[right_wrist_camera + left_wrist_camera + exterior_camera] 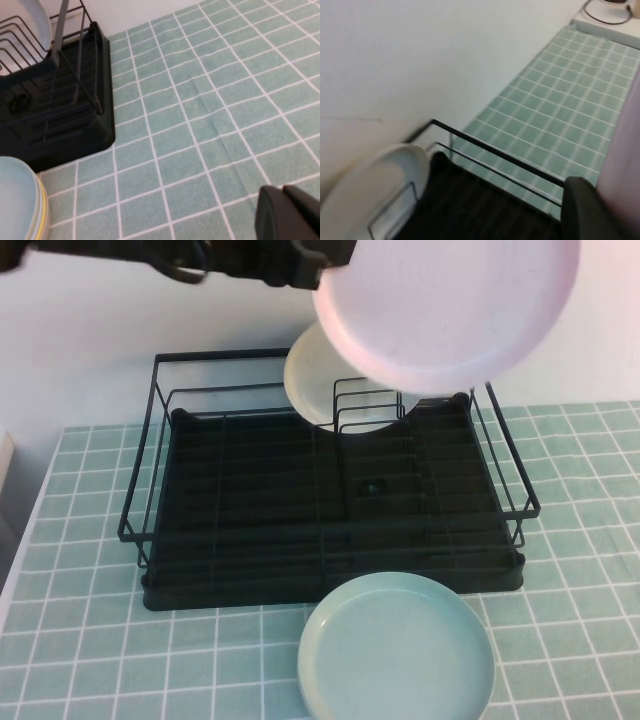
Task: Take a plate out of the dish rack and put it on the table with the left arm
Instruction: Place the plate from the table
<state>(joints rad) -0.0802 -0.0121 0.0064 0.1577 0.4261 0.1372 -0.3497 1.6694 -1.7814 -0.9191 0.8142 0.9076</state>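
My left gripper [318, 270] is shut on the rim of the pale pink-lilac plate [450, 310] and holds it tilted high in the air above the back right of the black wire dish rack [240, 510]. In the left wrist view one dark finger [582, 210] presses against the plate [626, 160], with the rack [470, 205] below. My right gripper [290, 212] shows only in the right wrist view, shut and empty, low over the mint-green tiled table [210, 100] to the right of the rack [60, 110].
A cream-white plate [315, 385] stands upright in the rack's small wire holder [365, 405]; it also shows in the left wrist view [370, 195]. A stack of plates, a mint-green one on top, lies on the table [580, 500] in front of the rack. A white wall is behind.
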